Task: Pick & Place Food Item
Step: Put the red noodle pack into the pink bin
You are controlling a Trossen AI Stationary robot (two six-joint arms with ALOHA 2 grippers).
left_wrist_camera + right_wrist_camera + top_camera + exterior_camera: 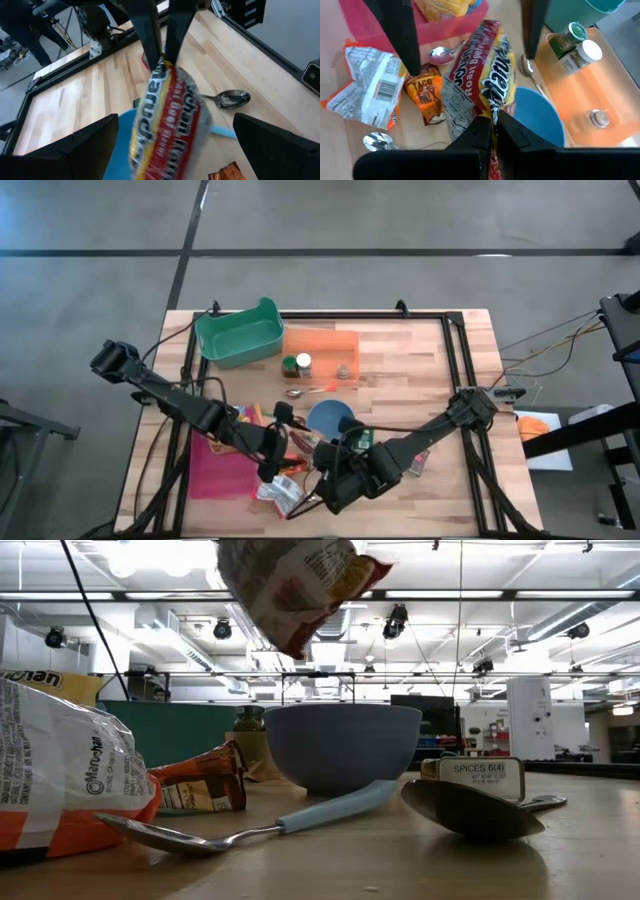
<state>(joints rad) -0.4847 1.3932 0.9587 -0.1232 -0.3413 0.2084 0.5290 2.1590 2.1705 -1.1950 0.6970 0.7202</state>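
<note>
Ramen packet (482,80) hangs in the air above the blue bowl (540,117), pinched at one end by the right gripper (492,122); left gripper (272,470) stands wide open at about 9 o'clock of it, holding nothing. My call: keep the pinch firm, clear the bowl rim, don't let the slack bag swing into the spoon (215,835) or taco mix sachet (425,97). Wooden table (400,365) is cluttered; open lab hall with ceiling lights beyond.

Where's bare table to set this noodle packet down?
Free: the far right wood between the orange tray and the black frame rail, and the near right corner. Crowded: around the blue bowl, pink tray and packets at front centre.
</note>
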